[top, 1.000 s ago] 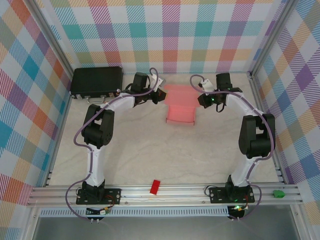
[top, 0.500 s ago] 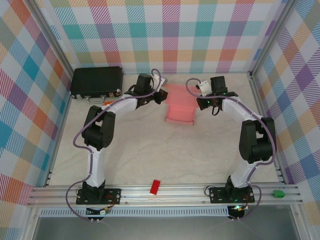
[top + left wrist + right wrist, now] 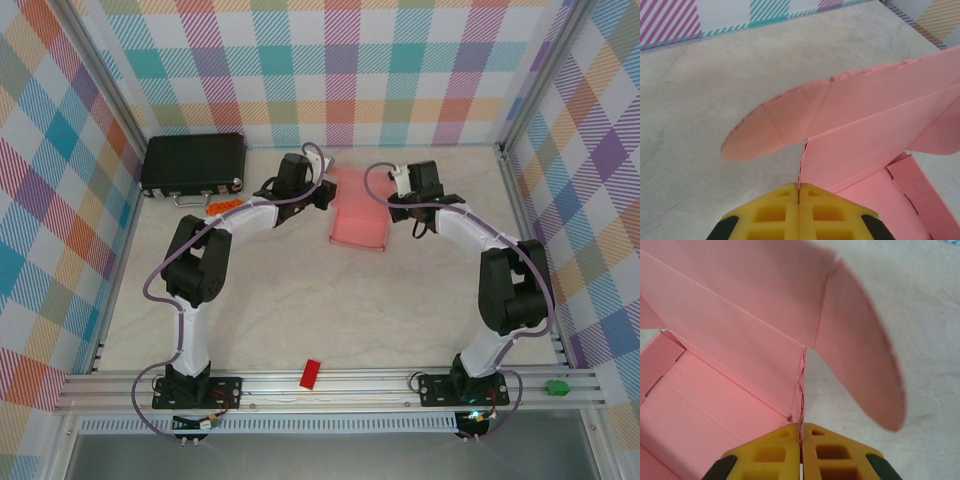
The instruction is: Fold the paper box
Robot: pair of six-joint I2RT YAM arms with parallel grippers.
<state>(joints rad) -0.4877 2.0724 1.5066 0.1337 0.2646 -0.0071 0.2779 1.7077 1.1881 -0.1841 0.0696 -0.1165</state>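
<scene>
Both left hand and right hand pinch walls of the paper box.

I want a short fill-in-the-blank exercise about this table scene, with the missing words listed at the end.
The left pincer and the right pincer, with ____ pads, are shut on the light-pink thin-card paper box.
The black rectangular case lies in the far ____ corner of the table.
The small red block lies by the near metal rail, between the two arm ____.
Missing words: yellow, left, bases.
</scene>
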